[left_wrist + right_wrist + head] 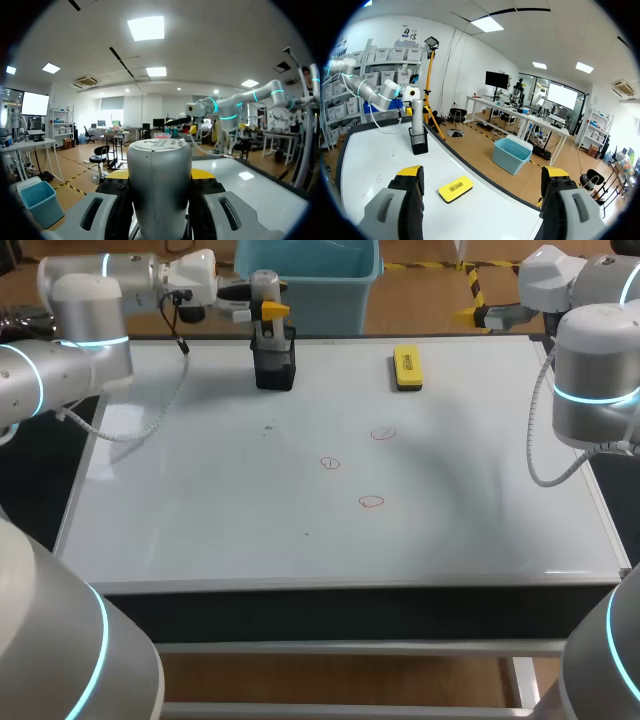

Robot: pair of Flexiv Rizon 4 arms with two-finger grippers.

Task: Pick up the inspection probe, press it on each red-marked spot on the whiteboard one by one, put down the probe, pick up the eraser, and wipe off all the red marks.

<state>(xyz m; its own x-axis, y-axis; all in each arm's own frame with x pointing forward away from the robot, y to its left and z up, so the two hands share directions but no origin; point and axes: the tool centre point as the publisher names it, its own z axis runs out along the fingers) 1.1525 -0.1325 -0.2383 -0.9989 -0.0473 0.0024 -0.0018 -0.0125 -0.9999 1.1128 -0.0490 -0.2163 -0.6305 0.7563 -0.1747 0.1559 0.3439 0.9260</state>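
Probe (265,285) stands upright in black holder (274,368), long axis vertical. Left end effector (159,174) is clamped on its shaft. Right end effector (482,175) gapes wide, empty.

The left tool (160,176) clasps the grey inspection probe (159,200).

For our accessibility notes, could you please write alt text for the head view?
The left gripper holds the inspection probe upright in its black holder at the far edge of the whiteboard. A yellow eraser lies to the holder's right; three red marks sit mid-board, and the right arm stands at the right edge.
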